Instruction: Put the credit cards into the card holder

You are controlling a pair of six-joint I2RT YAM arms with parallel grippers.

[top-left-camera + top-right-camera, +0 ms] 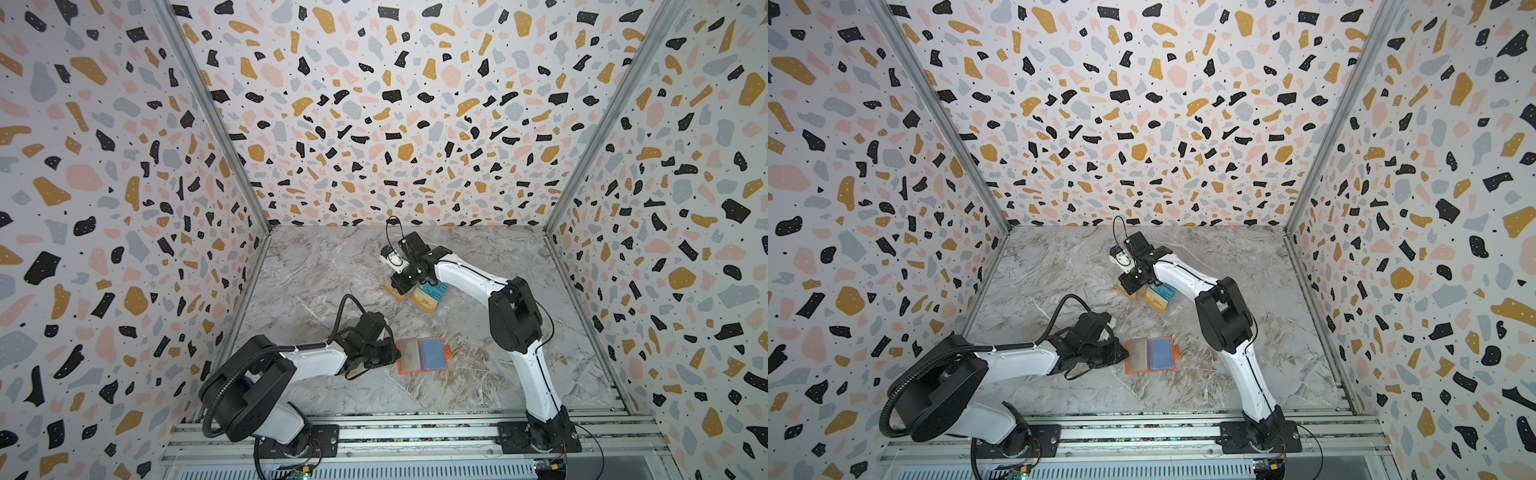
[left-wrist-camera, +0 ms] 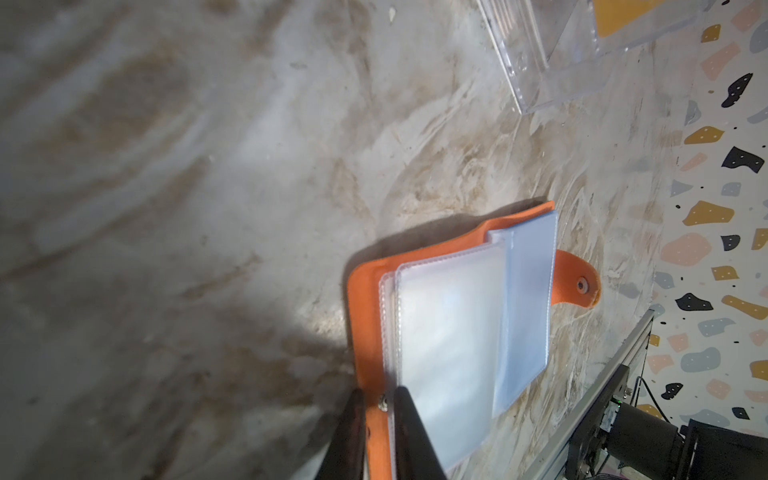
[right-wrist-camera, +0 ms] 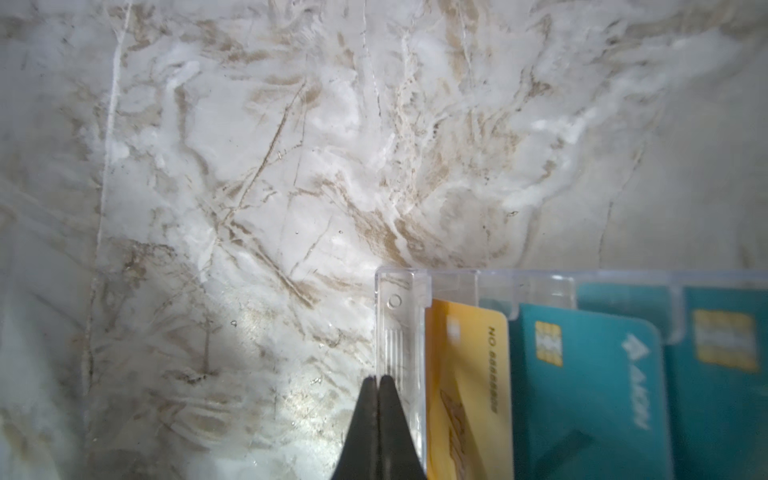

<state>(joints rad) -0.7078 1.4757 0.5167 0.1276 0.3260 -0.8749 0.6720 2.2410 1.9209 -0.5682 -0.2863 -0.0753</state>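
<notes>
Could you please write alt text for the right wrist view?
The right gripper is shut on the end wall of a clear stand on the marble table. The stand holds a gold card and teal cards.

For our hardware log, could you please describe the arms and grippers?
The left arm and right arm have white shells and black joints. A thick ribbed black hose follows the left; a thin black cable the right. The left gripper and right gripper have slim, tapered black fingers.

Both top views overlook the table (image 1: 316, 266); wrist cameras sit close.
</notes>
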